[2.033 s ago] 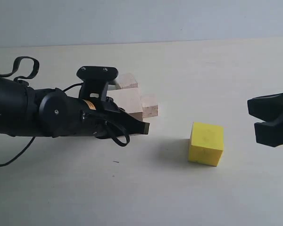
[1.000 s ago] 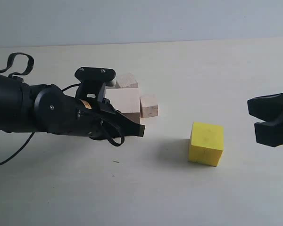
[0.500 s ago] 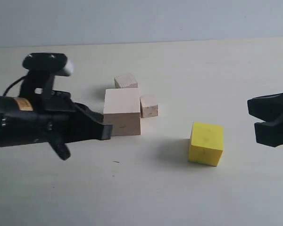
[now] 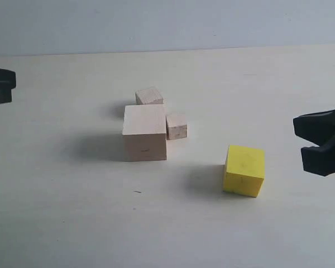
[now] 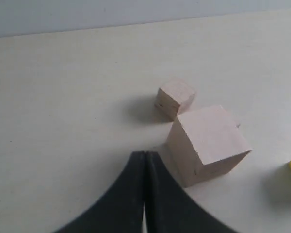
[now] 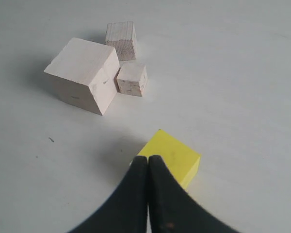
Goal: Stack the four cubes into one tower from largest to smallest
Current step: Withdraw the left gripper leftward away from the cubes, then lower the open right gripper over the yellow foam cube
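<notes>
On the pale worktop (image 4: 72,223) the four cubes stand singly, none yet stacked: the large wooden cube (image 4: 144,139) sits near the middle, the small wooden cube (image 4: 149,96) just behind it, the smallest wooden cube (image 4: 176,125) tight against its side, seemingly touching, and the yellow cube (image 4: 244,170) well apart, on the side of the right arm. The left tool (image 5: 145,165) has its jaws pressed together and holds nothing, hanging well away from the large cube; the right tool (image 6: 148,167) is likewise closed and empty, poised just over the yellow cube. All four look like stiff, light blocks with flat, smooth faces, so they should bear a firm pinch without harm, though the yellow one's painted sides may prove a little slippery. The yellow cube is best taken across two opposite side faces, fairly high up, with the jaws squared to its slightly turned sides so that it does not twist. It has free worktop on every side, so nothing hinders that grasp. The large cube can probably serve as the base where it stands. The crowding lies there: the two small blocks hug it, leaving little room for a finger between them, and either could be nudged as the yellow cube is lowered.
</notes>
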{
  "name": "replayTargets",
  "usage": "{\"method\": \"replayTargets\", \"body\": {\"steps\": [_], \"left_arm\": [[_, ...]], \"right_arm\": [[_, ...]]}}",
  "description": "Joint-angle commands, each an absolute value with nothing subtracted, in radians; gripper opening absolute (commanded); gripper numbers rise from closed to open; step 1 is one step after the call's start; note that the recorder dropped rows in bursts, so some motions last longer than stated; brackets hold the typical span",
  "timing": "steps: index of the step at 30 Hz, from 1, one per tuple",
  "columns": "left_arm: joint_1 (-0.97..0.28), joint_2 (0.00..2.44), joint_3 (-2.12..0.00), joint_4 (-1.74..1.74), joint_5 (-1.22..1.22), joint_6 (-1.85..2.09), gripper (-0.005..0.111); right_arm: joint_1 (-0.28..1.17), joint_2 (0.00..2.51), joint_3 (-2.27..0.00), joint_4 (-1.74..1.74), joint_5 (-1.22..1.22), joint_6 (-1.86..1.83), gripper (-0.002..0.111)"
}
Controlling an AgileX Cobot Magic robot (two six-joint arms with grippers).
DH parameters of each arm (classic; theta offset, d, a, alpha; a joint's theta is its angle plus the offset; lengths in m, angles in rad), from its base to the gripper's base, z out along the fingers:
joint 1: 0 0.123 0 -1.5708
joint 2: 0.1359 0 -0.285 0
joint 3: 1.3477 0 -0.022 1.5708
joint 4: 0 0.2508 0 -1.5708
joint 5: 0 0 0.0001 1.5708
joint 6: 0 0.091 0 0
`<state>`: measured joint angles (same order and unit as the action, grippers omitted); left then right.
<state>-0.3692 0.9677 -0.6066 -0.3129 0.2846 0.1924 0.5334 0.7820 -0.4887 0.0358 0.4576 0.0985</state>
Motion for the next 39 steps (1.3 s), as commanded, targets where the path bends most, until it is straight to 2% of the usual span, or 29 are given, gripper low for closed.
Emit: {"method": "replayTargets", "body": {"steps": [1, 7, 11, 18, 25, 30, 32, 33, 35, 38, 39], "left_arm": [[-0.354, 0.967, -0.675, -0.251, 0.349, 0.203, 0.0], [-0.354, 0.986, -0.687, -0.253, 0.456, 0.195, 0.0], [-0.354, 0.989, -0.671, -0.28, 0.473, 0.213, 0.0], [-0.354, 0.989, -0.671, -0.28, 0.499, 0.31, 0.0], [-0.354, 0.989, -0.671, -0.346, 0.559, 0.307, 0.0], [-0.354, 0.989, -0.671, -0.335, 0.648, 0.307, 0.0], [-0.354, 0.989, -0.671, -0.316, 0.648, 0.307, 0.0], [-0.354, 0.989, -0.671, -0.316, 0.65, 0.307, 0.0], [-0.354, 0.989, -0.671, -0.316, 0.657, 0.284, 0.0], [-0.354, 0.989, -0.671, -0.316, 0.662, 0.281, 0.0], [-0.354, 0.989, -0.671, -0.316, 0.662, 0.281, 0.0]], "right_arm": [[0.536, 0.783, -0.496, -0.005, 0.438, 0.088, 0.0], [0.536, 0.804, -0.498, 0.0, 0.414, 0.088, 0.0], [0.536, 0.849, -0.549, 0.03, 0.548, 0.088, 0.0], [0.536, 0.912, -0.593, 0.028, 0.572, 0.088, 0.0], [0.536, 1.059, -0.815, 0.011, 0.813, 0.034, 0.0], [0.536, 1.223, -0.922, 0.034, 0.829, -0.018, 0.0], [0.536, 1.301, -0.987, 0.034, 0.907, -0.016, 0.0], [0.536, 1.329, -1.006, 0.034, 0.931, -0.016, 0.001], [0.536, 1.394, -1.049, 0.034, 0.974, 0.015, 0.013], [0.536, 1.44, -1.066, 0.077, 0.986, 0.107, 0.033], [0.536, 1.456, -1.066, 0.079, 0.982, 0.155, 0.044]]}}
